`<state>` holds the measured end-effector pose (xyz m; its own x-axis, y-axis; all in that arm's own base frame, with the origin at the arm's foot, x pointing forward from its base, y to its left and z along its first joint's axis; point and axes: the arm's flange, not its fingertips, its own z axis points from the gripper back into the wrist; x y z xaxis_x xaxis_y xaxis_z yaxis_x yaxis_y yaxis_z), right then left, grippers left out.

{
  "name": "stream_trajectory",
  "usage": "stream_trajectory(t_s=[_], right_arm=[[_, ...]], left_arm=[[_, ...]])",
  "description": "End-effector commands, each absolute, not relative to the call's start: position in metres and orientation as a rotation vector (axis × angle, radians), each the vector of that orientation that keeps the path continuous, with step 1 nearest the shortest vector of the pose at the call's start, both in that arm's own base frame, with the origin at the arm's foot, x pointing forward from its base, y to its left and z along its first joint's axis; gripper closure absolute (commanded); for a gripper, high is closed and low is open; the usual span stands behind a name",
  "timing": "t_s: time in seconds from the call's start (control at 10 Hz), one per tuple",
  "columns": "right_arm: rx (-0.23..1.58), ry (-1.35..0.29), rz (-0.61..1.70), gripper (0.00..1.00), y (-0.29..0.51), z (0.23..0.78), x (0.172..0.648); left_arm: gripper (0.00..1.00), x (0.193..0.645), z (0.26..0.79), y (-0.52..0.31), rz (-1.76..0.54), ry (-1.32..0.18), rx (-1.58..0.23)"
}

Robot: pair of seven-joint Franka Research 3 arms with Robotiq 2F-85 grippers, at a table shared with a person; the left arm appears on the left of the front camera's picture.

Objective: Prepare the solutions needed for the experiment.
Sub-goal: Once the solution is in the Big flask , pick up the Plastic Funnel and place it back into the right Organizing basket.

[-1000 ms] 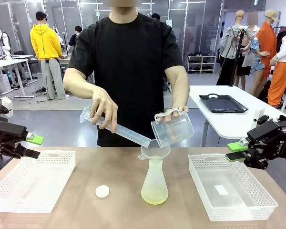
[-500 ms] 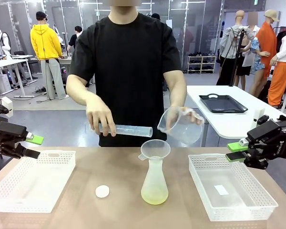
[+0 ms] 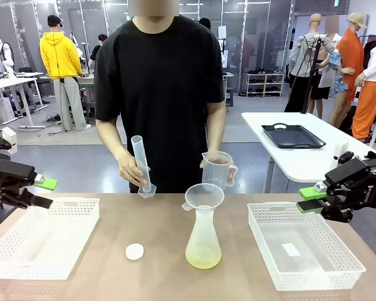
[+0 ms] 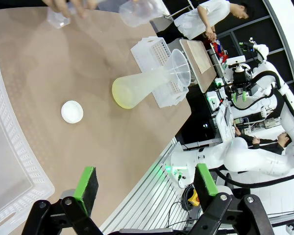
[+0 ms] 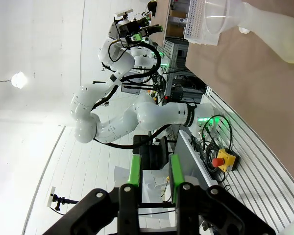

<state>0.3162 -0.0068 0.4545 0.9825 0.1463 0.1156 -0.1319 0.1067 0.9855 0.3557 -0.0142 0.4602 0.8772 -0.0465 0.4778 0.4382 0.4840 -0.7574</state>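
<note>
solution (image 3: pixel 203 256) in flask (image 3: pixel 203 235) base, flask upright, funnel (image 3: pixel 203 196) on top — left gripper (image 3: pixel 44 193) well left of flask, spread wide, empty; right gripper (image 3: pixel 310 199) well right, narrowed, empty; right arm nearer.
</note>
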Motion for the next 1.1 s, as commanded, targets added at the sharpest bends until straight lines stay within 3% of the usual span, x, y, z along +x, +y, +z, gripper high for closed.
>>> stream_trajectory(t_s=[0.0,0.2,0.3,1.0], right_arm=[[1.446,0.013,0.219,0.70,-0.008,0.453,0.315],[1.437,-0.005,0.181,0.70,-0.006,0.455,0.317],[1.441,0.007,0.144,0.50,-0.003,0.456,0.320],[1.166,-0.097,0.041,0.50,0.059,0.500,0.362]], left_arm=[[0.00,0.358,0.460,-0.016,-0.320,-0.446,-1.056],[0.00,0.358,0.460,-0.016,-0.320,-0.446,-1.056],[0.00,0.358,0.460,-0.016,-0.320,-0.446,-1.056],[0.00,0.358,0.460,-0.016,-0.320,-0.446,-1.056]])
